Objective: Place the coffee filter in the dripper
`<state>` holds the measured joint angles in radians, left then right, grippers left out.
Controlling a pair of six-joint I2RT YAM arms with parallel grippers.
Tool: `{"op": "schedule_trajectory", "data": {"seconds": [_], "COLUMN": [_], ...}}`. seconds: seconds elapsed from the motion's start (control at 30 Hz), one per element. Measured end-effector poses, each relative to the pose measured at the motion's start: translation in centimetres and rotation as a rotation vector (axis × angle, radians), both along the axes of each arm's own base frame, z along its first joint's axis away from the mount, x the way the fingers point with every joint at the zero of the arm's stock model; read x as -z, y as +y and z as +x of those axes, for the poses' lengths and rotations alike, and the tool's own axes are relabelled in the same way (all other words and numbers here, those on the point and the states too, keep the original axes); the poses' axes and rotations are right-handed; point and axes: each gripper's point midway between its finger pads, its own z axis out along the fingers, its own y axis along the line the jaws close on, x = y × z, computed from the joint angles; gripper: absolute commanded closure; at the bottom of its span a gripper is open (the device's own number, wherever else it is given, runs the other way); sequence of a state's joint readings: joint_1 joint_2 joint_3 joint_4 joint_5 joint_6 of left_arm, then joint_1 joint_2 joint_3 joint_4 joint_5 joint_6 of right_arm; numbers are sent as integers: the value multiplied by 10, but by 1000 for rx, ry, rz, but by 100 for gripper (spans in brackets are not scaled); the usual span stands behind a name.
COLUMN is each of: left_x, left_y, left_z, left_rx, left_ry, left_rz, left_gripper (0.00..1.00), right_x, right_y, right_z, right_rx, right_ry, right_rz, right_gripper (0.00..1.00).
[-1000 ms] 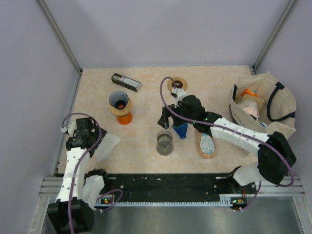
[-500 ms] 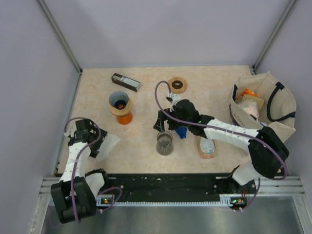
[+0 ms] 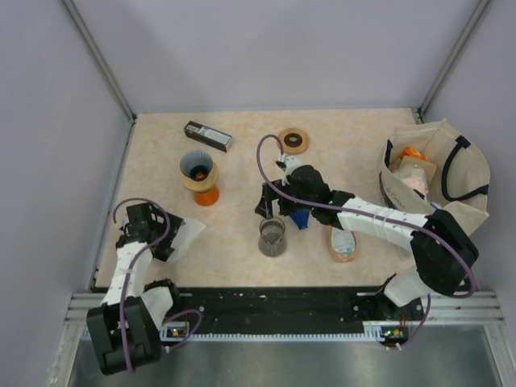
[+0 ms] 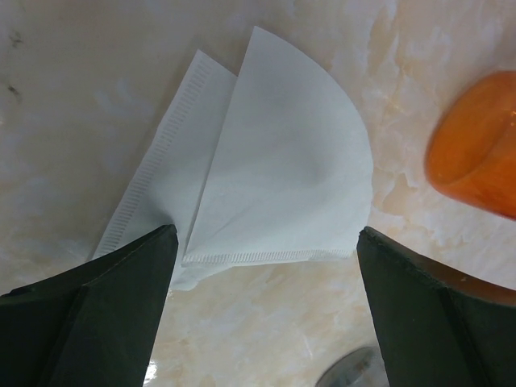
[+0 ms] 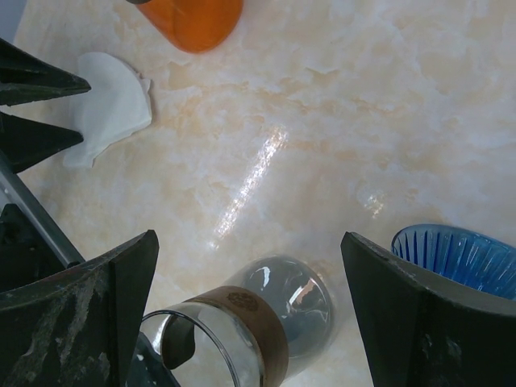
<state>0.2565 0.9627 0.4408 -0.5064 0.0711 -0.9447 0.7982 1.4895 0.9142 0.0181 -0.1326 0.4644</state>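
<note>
A: Which arm is nearer the coffee filter (image 4: 274, 177)?

B: The left one, clearly. The filter lies flat on the table (image 4: 72, 72) directly ahead of the left gripper (image 4: 264, 238). Its jaws are spread wide with nothing in them. The filter's ribbed near edge sits across the gap between the fingertips, and one fingertip is right at its corner.

A: How does the paper run?

B: It's folded, with two flaps showing. It fans away from the jaws, narrow at the near corner and wide at the curved far edge. The seam runs obliquely up and away from the left finger, so I'd say the near edge is the only part the jaws can close on.

A: And the right gripper (image 5: 250, 238)?

B: It's just as wide open and also empty. It hangs over the glass carafe (image 5: 242, 326), with a ribbed blue object (image 5: 451, 258) just beside it. In its view the filter is well off, at the far corner.

A: So where must the filter go?

B: A short way across the table, I'd judge. The ribbed dripper is near the filter and close to the left arm. Its orange base (image 4: 476, 153) stands near the filter's curved edge, on the side the paper would travel.
</note>
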Motion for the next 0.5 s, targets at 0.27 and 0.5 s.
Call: {"op": "schedule_trajectory", "data": {"seconds": [0.27, 0.5], "left_x": [-4, -4], "left_y": [-22, -46], "left_z": [-2, -3], "left_rx": [40, 103], "left_ry": [-97, -108], "left_rz": [-76, -119], "left_gripper": [1, 1], "right_x": [0, -1], "right_y": [1, 9], "right_z": [-1, -3], "right_rx": [-1, -17], "right_ry": [5, 30], "right_rz": [5, 44], "right_gripper": [4, 4]}}
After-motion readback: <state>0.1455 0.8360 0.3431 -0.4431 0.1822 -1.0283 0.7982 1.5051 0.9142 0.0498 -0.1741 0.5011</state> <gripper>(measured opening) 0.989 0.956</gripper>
